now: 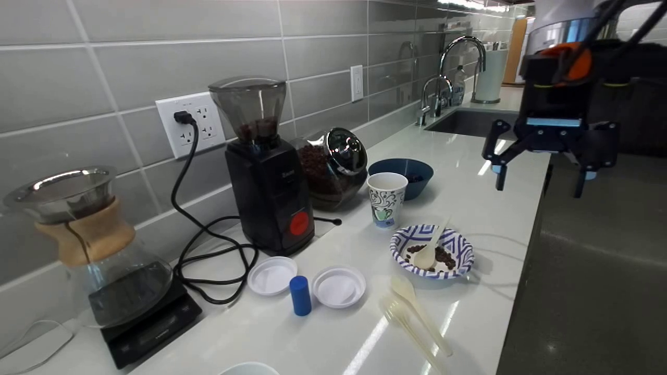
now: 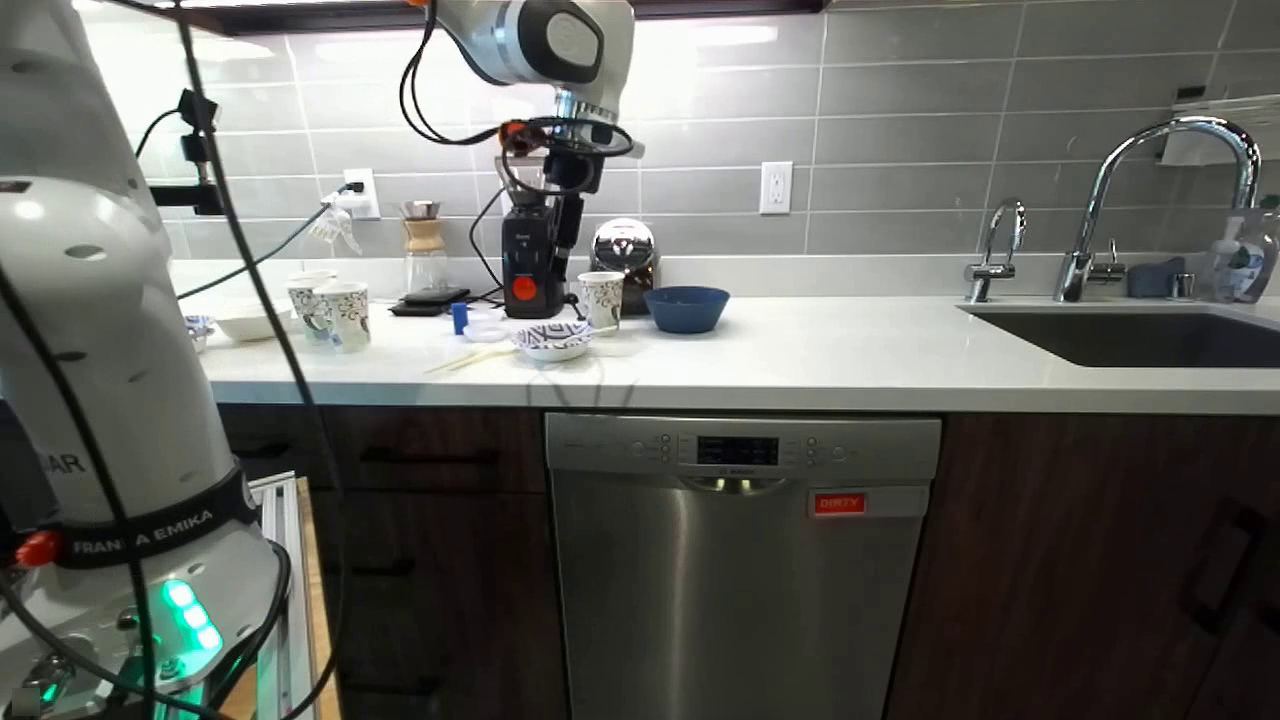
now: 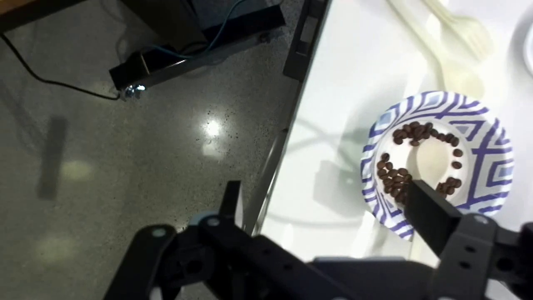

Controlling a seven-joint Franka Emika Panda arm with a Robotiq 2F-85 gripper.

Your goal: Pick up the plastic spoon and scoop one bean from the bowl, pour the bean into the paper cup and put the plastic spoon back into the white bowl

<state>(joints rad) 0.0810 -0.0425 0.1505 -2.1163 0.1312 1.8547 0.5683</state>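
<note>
The whitish plastic spoon [image 1: 426,257] rests in the patterned white bowl [image 1: 462,249] with its handle over the rim, among several coffee beans. In the wrist view the spoon's head [image 3: 433,160] lies in the patterned bowl [image 3: 495,166], and one finger hides part of its handle. The paper cup [image 1: 386,200] stands upright behind that bowl; it also shows in an exterior view [image 2: 602,303]. The dark blue bowl [image 1: 421,186] stands beyond the cup with dark contents, and also shows in an exterior view [image 2: 686,312]. My gripper [image 1: 541,186] is open and empty, above the counter's front edge.
A loose spoon [image 1: 419,312] and fork [image 1: 409,328] lie near the patterned bowl. Two white lids [image 1: 338,286], a blue cylinder [image 1: 300,296], a black grinder [image 1: 271,198] and a glass jar [image 1: 333,172] stand toward the wall. More cups [image 2: 345,315] stand near the robot base.
</note>
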